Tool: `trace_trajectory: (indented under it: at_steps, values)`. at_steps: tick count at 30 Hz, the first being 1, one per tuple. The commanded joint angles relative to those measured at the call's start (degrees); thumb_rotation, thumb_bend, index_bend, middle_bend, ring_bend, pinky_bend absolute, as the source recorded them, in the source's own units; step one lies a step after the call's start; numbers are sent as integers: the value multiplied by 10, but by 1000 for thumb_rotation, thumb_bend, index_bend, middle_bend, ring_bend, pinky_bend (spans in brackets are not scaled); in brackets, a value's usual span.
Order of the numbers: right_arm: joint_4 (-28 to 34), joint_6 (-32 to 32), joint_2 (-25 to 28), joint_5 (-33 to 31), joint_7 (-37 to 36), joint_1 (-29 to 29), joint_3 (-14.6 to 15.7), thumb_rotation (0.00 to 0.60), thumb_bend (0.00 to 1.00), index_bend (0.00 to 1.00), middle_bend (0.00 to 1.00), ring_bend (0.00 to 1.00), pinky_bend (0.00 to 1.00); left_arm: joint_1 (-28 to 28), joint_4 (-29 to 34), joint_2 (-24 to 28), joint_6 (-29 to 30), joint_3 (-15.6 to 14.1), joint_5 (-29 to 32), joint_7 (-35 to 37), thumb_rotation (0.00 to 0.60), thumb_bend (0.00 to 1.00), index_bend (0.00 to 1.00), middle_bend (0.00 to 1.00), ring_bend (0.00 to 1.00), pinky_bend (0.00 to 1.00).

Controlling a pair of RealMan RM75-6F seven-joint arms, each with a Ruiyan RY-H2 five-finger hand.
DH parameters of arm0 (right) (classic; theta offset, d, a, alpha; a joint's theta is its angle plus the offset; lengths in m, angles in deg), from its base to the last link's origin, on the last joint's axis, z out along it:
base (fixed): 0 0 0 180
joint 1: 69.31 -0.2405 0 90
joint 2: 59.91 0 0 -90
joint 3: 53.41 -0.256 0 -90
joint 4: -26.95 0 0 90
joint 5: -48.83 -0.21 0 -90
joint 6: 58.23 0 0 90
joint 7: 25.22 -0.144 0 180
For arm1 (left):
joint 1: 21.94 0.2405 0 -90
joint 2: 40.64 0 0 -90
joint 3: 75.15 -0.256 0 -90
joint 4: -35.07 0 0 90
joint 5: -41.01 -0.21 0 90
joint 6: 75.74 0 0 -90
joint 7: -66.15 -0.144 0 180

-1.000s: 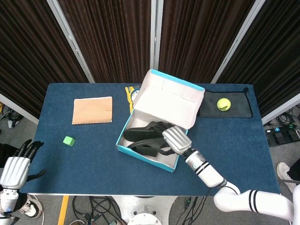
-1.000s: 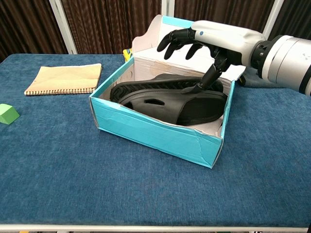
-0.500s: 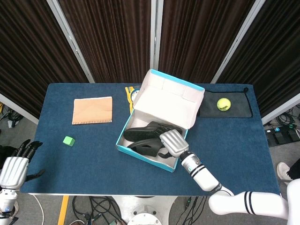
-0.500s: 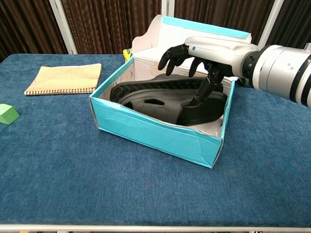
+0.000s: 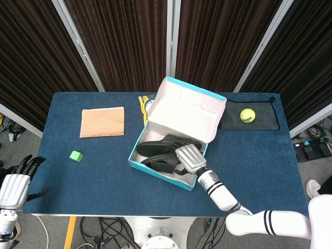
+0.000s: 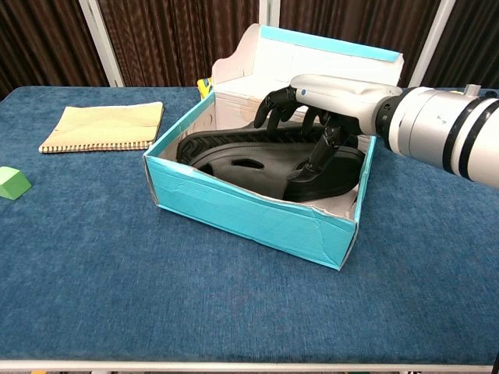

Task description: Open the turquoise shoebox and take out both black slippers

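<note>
Shoebox (image 6: 257,218): turquoise outside, white inside. Slippers (image 6: 257,160): black. Right hand (image 6: 316,117): silver back w/ black fingers. Table (image 6: 156,296): dark blue cloth. Notebook (image 5: 102,122): tan. Cube (image 5: 76,155): green. Ball (image 5: 247,114): yellow-green, on mat (image 5: 264,120), prob. black. Curtains (image 5: 119,41): dark brown.

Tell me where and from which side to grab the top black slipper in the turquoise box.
Grip the top slipper across its wide upper strap, coming from above: the shoebox walls block side approaches, and the strap arches up, giving fingers something to wrap. The right hand already hovers there, fingers spread.
</note>
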Motion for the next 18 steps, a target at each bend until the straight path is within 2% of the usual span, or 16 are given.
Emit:
trace_trajectory:
  at_steps: [1, 10, 18]
  values:
    - [-3, -1, -4, -6, 3, -3, 2, 600, 86, 257, 267, 172, 303, 1, -3, -1, 0, 0, 1, 3, 600, 12, 157, 156, 81, 289]
    - [-8, -5, -15, -16, 10, -9, 8, 600, 88, 262, 268, 174, 302, 2, -10, -3, -1, -1, 2, 10, 600, 12, 157, 156, 81, 288]
    - [-10, -21, -25, -9, 15, -7, 16, 600, 101, 323, 322, 229, 336, 3, -16, -4, 0, 0, 4, 15, 600, 13, 157, 156, 81, 289]
